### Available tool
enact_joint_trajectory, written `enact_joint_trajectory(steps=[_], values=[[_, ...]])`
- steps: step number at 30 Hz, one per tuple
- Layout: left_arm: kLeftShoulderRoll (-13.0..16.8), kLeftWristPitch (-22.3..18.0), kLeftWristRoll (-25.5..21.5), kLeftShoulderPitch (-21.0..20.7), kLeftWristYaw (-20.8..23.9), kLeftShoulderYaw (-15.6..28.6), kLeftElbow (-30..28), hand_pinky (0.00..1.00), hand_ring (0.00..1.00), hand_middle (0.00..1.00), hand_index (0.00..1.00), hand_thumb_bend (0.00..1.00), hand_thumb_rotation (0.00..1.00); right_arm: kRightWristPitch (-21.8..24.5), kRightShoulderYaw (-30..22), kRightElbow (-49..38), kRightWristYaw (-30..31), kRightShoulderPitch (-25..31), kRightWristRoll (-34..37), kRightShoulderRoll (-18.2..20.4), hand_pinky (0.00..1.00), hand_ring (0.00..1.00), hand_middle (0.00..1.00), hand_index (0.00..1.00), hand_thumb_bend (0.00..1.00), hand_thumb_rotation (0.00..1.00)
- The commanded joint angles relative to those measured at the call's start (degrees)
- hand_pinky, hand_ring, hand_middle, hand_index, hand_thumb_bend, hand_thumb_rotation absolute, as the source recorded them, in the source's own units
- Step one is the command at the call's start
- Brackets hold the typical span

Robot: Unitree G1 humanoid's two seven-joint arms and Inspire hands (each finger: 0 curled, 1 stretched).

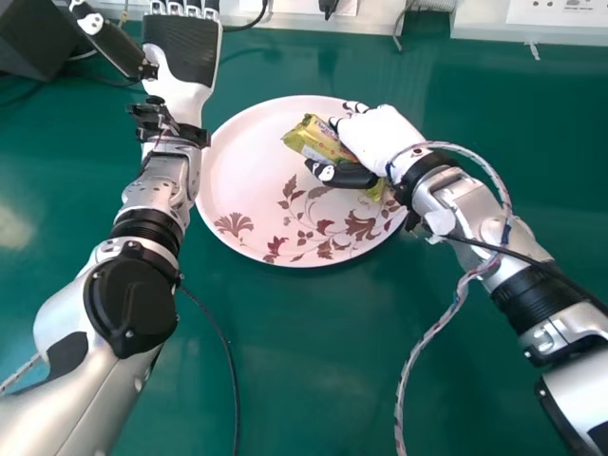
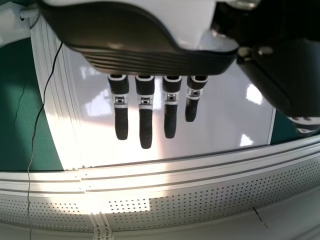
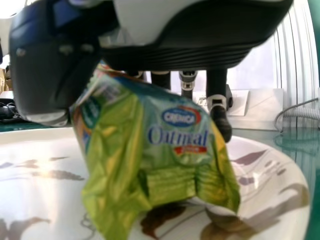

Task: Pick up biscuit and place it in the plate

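R robot hand [image 1: 378,136], upper right-of-ctr of the head view, has the biscuit pkt [image 1: 312,136] pinched btwn thumb [image 1: 344,175] & fingers. Pkt is yellow-green, crinkled, over the plate [image 1: 233,166] near upper ctr of frame; a bit of it also pokes out on the thumb's other side, by the plate's R part. Can't tell if its lower edge touches the plate. R wrist view has the pkt's printed face & frilled end, fingers behind it, plate under.

Plate is round, pale pink w/ brown leaf pattern along its lower part, flat on the green surface [image 1: 304,351].

L robot hand [image 1: 180,52], upper L of frame, is well apart from the pkt, fingers straight & slightly spread, per L wrist view too. Black box [image 1: 33,38] in upper L corner; thin black cable [image 1: 231,370] lower L-of-ctr on the surface.
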Motion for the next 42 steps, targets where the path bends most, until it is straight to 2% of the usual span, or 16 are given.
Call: enact_joint_trajectory(steps=[1,8,10,13,16,19,22,28,30,34,38,42], values=[[-0.2,-0.5,0.3,-0.8,-0.9,-0.3,0.1,0.71,0.71,0.83,0.96,1.0,0.72,-0.1,1.5,1.8,1.4,2.4,-0.7,-0.7,0.18,0.29,0.69,0.49,0.52,0.06],[-0.4,-2.6,1.5,-0.8,-2.2,-1.0,0.1,0.72,0.73,0.85,0.96,1.0,0.72,0.2,1.6,1.6,2.0,2.1,0.0,-0.7,0.28,0.44,0.75,0.5,0.51,0.09],[-0.7,-3.1,1.6,-0.8,-2.1,-1.1,-0.1,0.72,0.74,0.85,0.96,1.0,0.72,0.3,1.5,1.4,2.2,2.1,0.1,-0.8,0.31,0.49,0.77,0.61,0.76,0.33],[-0.8,-3.4,1.6,-0.7,-2.2,-1.3,-0.1,0.72,0.75,0.85,0.96,1.0,0.72,0.5,1.3,1.0,2.6,2.2,0.3,-0.8,0.34,0.52,0.77,0.66,0.86,0.48],[-0.9,-4.7,2.2,-0.6,-2.5,-1.8,-0.2,0.73,0.76,0.85,0.96,1.0,0.72,0.5,1.3,0.9,2.6,2.2,0.2,-0.9,0.36,0.56,0.77,0.7,0.91,0.61],[-1.1,-6.0,2.8,-0.5,-2.0,-2.0,-0.3,0.73,0.76,0.85,0.96,1.0,0.72,0.6,1.2,0.7,2.9,2.2,0.3,-0.8,0.36,0.57,0.78,0.73,0.96,0.65],[-1.1,-5.7,2.8,-0.5,-2.2,-2.1,-0.3,0.73,0.76,0.85,0.96,1.0,0.71,0.5,1.1,0.5,3.0,2.3,0.5,-0.9,0.38,0.6,0.79,0.76,1.0,0.63],[-1.2,-5.1,2.4,-0.5,-3.3,-2.0,-0.2,0.72,0.76,0.84,0.97,1.0,0.69,0.5,0.6,0.1,2.6,2.4,1.0,-1.1,0.42,0.64,0.85,0.84,1.0,0.63],[-1.2,-5.5,2.6,-0.5,-3.1,-2.1,-0.2,0.69,0.74,0.82,0.96,1.0,0.69,0.1,0.6,0.0,1.0,2.5,0.8,-1.3,0.43,0.65,0.87,0.86,1.0,0.64],[-1.2,-6.1,2.8,-0.5,-2.4,-2.2,-0.2,0.66,0.73,0.82,0.95,1.0,0.68,0.1,0.3,-0.6,-0.1,2.6,0.8,-1.7,0.45,0.67,0.87,0.87,1.0,0.65],[-1.2,-6.1,2.8,-0.5,-1.9,-2.3,-0.2,0.69,0.73,0.85,0.97,1.0,0.71,1.0,0.1,-1.4,0.8,2.6,0.7,-2.0,0.47,0.68,0.87,0.85,1.0,0.67],[-1.2,-6.3,2.9,-0.5,-2.0,-2.6,-0.2,0.72,0.75,0.86,0.97,1.0,0.71,1.7,-0.5,-2.3,1.1,2.8,0.9,-2.1,0.5,0.74,0.91,0.86,1.0,0.66]])
